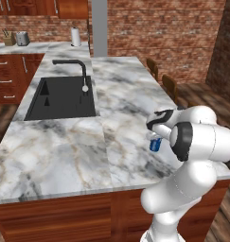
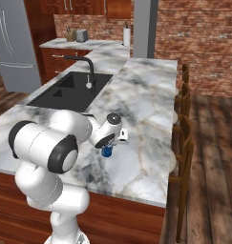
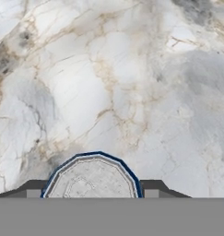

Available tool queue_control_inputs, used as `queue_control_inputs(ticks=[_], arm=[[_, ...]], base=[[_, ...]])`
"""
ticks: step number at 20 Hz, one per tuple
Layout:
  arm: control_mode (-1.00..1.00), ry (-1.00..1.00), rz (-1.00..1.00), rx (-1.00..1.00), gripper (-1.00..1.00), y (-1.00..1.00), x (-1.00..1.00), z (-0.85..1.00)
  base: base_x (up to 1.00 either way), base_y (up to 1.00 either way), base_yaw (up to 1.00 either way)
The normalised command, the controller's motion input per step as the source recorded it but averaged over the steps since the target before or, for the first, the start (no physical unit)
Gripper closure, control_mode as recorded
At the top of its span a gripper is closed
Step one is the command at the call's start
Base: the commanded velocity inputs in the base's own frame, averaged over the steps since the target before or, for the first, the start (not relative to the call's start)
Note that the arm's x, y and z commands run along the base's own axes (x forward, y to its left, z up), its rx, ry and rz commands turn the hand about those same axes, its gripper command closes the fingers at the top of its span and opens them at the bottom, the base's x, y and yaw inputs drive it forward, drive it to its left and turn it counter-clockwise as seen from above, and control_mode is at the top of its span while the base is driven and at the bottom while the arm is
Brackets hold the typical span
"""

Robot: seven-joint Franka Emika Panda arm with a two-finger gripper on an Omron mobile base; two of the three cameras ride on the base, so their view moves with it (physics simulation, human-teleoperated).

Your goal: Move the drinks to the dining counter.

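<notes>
One drink, the blue-and-white can (image 1: 155, 143), sits directly under the hand (image 3: 91, 193), upright, its long axis running straight along the hand's own line of sight. In the hand view its round grey top with a blue rim lies between the two dark finger tips (image 3: 151, 190), one at each side of the rim, so the hand appears to be pinching the can across its width. Both base views show the can hanging just below the wrist, its base at or barely above the marble; whether it already rests on the stone I cannot tell. Beyond the hand the veined tabletop (image 1: 64, 151) of the dining counter spreads bare on every side. Farther off, away from the arm's base, lie the black sink (image 1: 62, 97) and the black faucet (image 1: 81, 71). My guess is the can is being set down here; what remains is releasing it and lifting straight off along the can's axis.
</notes>
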Motion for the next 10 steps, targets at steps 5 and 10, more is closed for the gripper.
queue_control_inputs(ticks=[5, 10], arm=[[-1.0, -0.03, 0.0, 0.0, 1.0, 0.0, -0.01, -0.29], [-1.0, 0.0, 0.0, 0.0, 1.0, 0.02, -0.12, -0.24]], base=[[0.0, 0.0, 0.0], [0.0, 0.0, 0.0]])
